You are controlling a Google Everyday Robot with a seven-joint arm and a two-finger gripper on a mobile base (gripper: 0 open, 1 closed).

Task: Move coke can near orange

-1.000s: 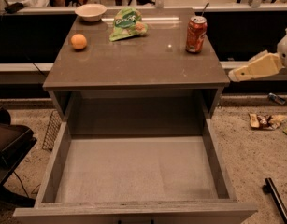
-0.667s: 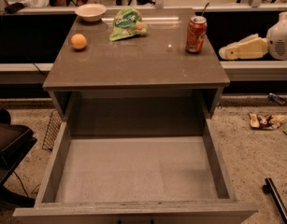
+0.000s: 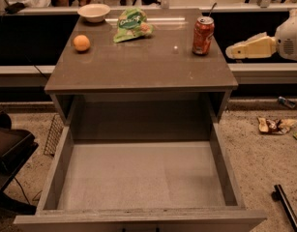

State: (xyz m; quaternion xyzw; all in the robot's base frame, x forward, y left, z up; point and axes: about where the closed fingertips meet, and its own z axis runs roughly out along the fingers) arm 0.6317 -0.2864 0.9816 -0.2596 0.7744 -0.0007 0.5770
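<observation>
Nothing done yet. Small red cylindrical coke can (image 3: 203,29) stands at the grey table's (image 3: 138,69) right side, well apart from the round orange (image 3: 81,43) at left. Cream gripper (image 3: 232,51) hovers just right of the can, not touching; can't tell if open or closed. Grasp and transfer remain.

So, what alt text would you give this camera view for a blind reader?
A robot's pale gripper hovers just right of a red coke can standing at the right side of a brown cabinet top. An orange sits at the left, a white bowl and green snack bag farther back; the drawer below is pulled open.
</observation>
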